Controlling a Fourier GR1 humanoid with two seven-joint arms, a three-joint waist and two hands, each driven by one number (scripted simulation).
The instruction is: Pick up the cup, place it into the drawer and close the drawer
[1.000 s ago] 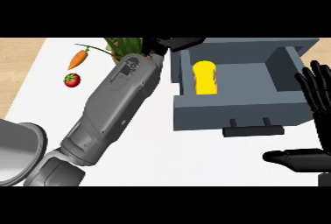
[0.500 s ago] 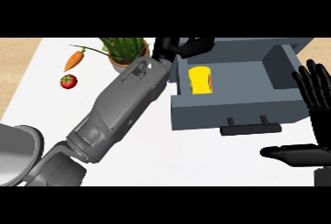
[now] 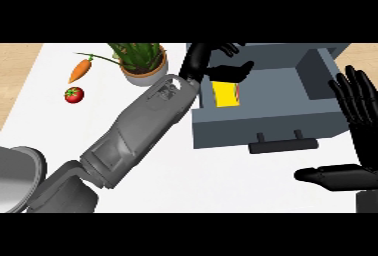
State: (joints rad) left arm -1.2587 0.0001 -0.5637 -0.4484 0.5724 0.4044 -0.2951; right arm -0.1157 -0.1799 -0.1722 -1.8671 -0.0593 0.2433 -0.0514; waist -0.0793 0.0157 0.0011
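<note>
White counter (image 3: 221,175) — left robot hand (image 3: 210,62) open above cup (image 3: 226,93).

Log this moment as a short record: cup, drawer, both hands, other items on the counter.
cup: yellow cup lying inside the drawer
drawer: grey drawer, open, handle toward the robot
left hand: left hand over the drawer's back left, above the cup
right hand: right hand open, resting at the right edge
other items: carrot, tomato, potted plant
</note>
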